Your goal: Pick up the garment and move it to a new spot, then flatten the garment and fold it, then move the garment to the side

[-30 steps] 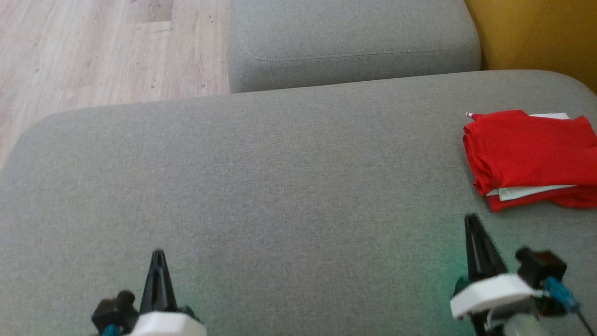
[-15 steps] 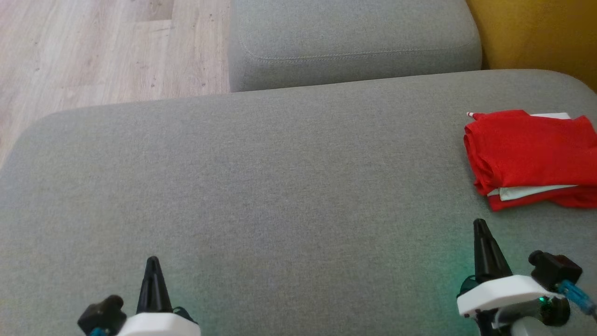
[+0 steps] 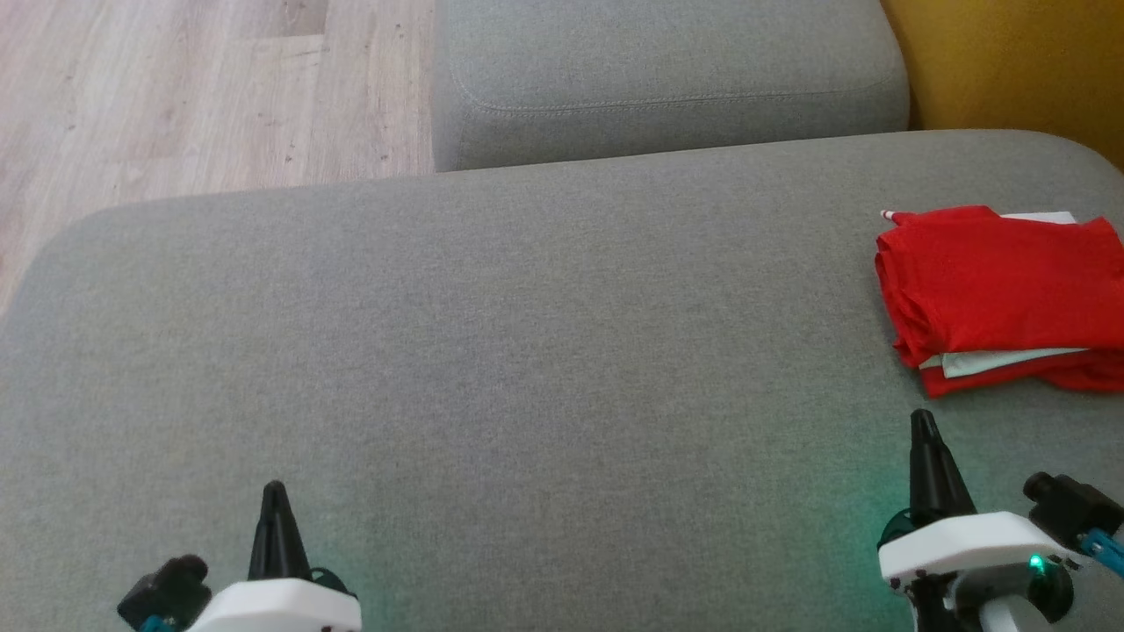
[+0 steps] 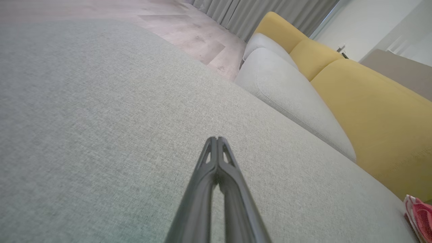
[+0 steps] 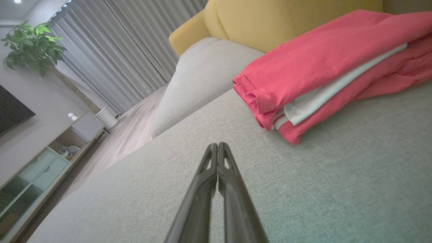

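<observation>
- Upper left of head view: wooden floor (image 3: 176, 88), no part in the task.
- Lower left: left gripper (image 3: 274, 493), fingers pressed together on nothing, above the bare grey seat cushion (image 3: 527, 351).
- Top centre: second grey cushion (image 3: 659, 70), butted against the seat's far edge.
- Lower right: right gripper (image 3: 922, 423), fingers likewise together and empty, near the garment but apart from it.
- Right edge, mid-height: red garment (image 3: 992, 281), folded into a stack with a pale layer showing at its near edge. Lies on the seat near the yellow backrest (image 3: 1010, 61), partly cut off by the frame.
- Judged: fold and move to the side look done, little left to do.
- Risk: near hem sits loose, so a sweep of the right arm past the stack could snag it and pull the fold open.
- Risk: soft cushion, so pressing down beside the stack could tilt it and let the layers slide.
- Risk: seat's right end hidden, so a nudge that way might push the garment off.
</observation>
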